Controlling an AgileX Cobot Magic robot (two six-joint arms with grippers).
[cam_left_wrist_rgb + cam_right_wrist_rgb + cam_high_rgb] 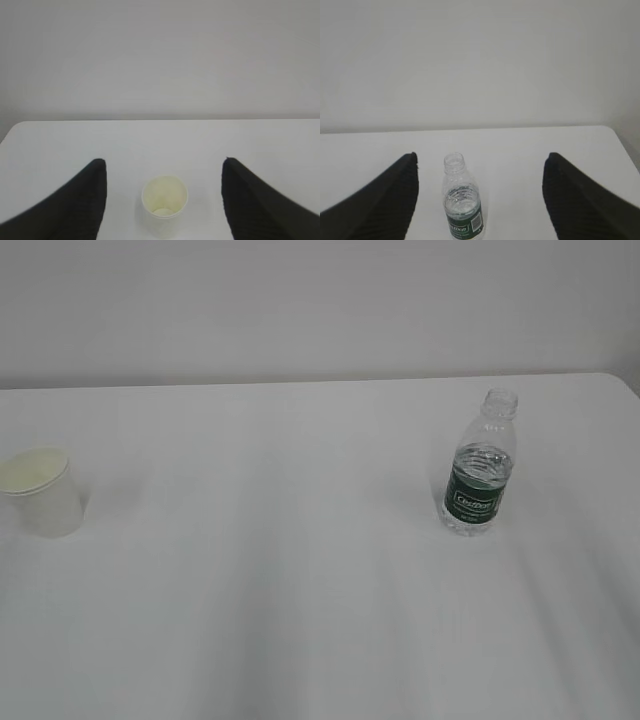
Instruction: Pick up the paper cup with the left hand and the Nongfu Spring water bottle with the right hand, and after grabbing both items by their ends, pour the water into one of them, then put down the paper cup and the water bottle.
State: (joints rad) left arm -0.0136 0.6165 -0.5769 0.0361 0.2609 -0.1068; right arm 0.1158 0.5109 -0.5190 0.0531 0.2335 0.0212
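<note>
- Neither tool appears in the exterior view; only the white desk (300,590) shows, with the paper cup (42,490) upright near its left edge and the water bottle (481,464) upright toward the right, well apart from each other.
- Between cup and bottle the desk surface is bare, and its far edge meets a plain pale wall (320,300); the desk's far right corner is rounded, just behind the bottle.
- Water (482,462) stands in the uncapped bottle, its surface just above the dark green label.
- Left wrist view: the left hand (164,165), the tool on this side, has its two black fingers (82,200) spread wide, holding nothing and touching nothing.
- The paper cup (164,204) stands between those fingers, clear of both, its cream inside open to view; open desk (160,140) stretches beyond it to the far edge, with a rounded corner at far left.
- Right wrist view: the right hand (481,159) likewise stands wide open and empty, black fingers (390,200) at each side.
- The bottle (462,207) is upright between them, nearer the left finger, touching neither; the desk's far edge and right corner lie behind it.
</note>
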